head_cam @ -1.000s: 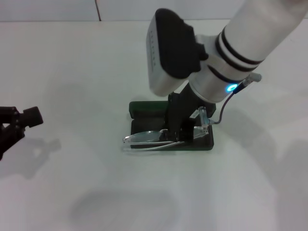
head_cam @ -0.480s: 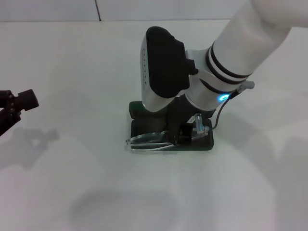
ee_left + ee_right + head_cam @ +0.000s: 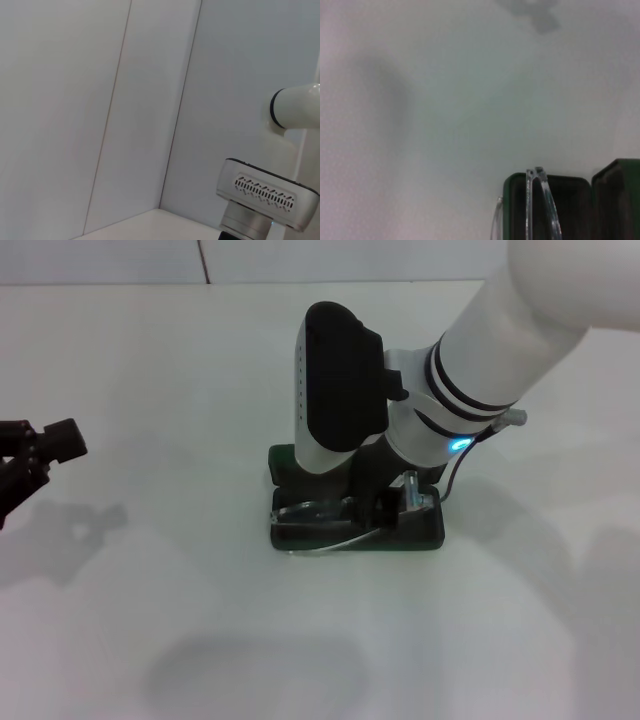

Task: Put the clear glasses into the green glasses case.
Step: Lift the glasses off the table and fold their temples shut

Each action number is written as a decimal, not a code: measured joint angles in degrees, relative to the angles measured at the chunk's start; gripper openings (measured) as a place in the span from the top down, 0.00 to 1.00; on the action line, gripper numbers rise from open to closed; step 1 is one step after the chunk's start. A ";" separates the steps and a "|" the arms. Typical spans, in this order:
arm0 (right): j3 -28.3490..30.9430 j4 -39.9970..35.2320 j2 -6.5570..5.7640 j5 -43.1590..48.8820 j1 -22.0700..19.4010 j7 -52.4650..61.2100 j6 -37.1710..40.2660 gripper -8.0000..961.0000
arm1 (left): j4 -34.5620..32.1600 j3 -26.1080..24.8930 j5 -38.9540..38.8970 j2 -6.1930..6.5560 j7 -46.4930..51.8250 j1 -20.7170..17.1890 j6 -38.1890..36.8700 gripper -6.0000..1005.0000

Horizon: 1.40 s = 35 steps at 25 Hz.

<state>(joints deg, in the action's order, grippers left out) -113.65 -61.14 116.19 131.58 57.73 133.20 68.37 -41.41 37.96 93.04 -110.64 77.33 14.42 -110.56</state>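
Note:
The green glasses case (image 3: 420, 532) lies open in the middle of the white table, its lid (image 3: 285, 462) raised on the far side. My right gripper (image 3: 378, 510) reaches down into the case, shut on the clear glasses (image 3: 318, 514). The glasses lie low across the case's left half, one thin arm curving along its front edge. In the right wrist view the glasses (image 3: 540, 202) stand edge-on over the case (image 3: 515, 200). My left gripper (image 3: 35, 445) hovers at the table's far left, shut and holding nothing.
The white tabletop (image 3: 200, 640) surrounds the case, with a pale wall behind. The left wrist view shows wall panels and the right arm's wrist housing (image 3: 265, 195).
The right gripper has come lower and drawn the glasses to the right, so their lenses no longer stick out past the case's left end. The left gripper shifted slightly.

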 joint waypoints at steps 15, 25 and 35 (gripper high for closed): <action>-1.40 0.35 0.00 0.23 0.01 0.73 -1.65 0.90 | 0.21 0.01 0.21 -0.11 0.01 -0.01 0.94 0.97; -1.77 -1.76 0.00 3.93 -0.07 3.66 -1.26 0.90 | 0.19 0.01 0.31 -0.10 -0.08 -0.21 1.50 0.97; -2.05 -2.43 0.00 3.96 -0.29 3.71 -1.14 0.90 | 0.18 0.01 0.31 -0.10 -0.22 -0.20 1.71 0.97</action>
<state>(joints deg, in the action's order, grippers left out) -115.70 -63.57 116.19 135.54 57.44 136.91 67.23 -41.22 37.97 93.34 -110.74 77.11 14.23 -108.84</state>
